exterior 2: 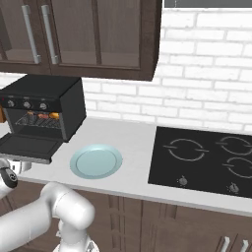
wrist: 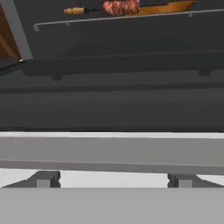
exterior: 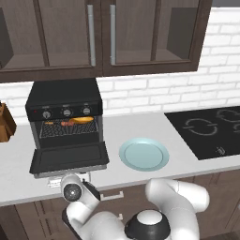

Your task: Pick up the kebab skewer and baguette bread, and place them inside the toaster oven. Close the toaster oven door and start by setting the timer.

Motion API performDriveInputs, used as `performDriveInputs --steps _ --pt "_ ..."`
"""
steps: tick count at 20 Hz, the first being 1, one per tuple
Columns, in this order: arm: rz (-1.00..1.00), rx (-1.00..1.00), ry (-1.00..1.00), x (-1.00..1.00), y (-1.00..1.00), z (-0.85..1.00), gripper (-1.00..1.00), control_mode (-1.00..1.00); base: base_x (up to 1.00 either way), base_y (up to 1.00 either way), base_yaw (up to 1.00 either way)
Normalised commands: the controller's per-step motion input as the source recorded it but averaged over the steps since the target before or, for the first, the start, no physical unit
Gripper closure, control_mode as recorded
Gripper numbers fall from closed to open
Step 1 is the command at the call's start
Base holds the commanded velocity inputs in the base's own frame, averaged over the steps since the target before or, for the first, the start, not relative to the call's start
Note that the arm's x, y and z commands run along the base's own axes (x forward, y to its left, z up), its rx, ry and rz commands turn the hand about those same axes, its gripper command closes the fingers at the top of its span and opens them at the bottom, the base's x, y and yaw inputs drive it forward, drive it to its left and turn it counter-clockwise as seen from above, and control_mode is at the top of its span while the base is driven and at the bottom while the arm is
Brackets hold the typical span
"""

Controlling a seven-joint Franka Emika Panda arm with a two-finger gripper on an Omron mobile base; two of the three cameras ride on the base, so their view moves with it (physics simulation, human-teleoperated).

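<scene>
Tool (wrist: pixel 113 180) wide below toaster oven door (wrist: pixel 112 151)

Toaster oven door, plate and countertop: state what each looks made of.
Toaster oven door: matte black, probably painted metal, with a grey, metal-looking edge bar; it hangs open.
Plate: pale blue, smooth with a faint sheen, likely glazed ceramic, possibly plastic.
Countertop: flat, uniform off-white, stone or laminate; the rendering leaves that open.

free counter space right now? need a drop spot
Bare counter between the pale blue plate and the cooktop, and behind the plate up to the brick wall. Left is crowded: the toaster oven with its door folded down over the counter, gripper at the door's edge bar.
</scene>
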Motion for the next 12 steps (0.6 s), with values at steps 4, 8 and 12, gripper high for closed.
performDriveInputs --steps 4,8,12 --pt "0.0 0.0 -0.02 0.32 0.0 0.54 -1.0 -1.0 0.0 0.0 0.0" --pt "0.0 0.0 -0.04 0.32 -0.01 0.66 -1.0 -1.0 0.0 0.0 0.0" --pt "0.0 0.0 -0.06 0.19 0.0 0.72 -1.0 -1.0 0.0 0.0 0.0"
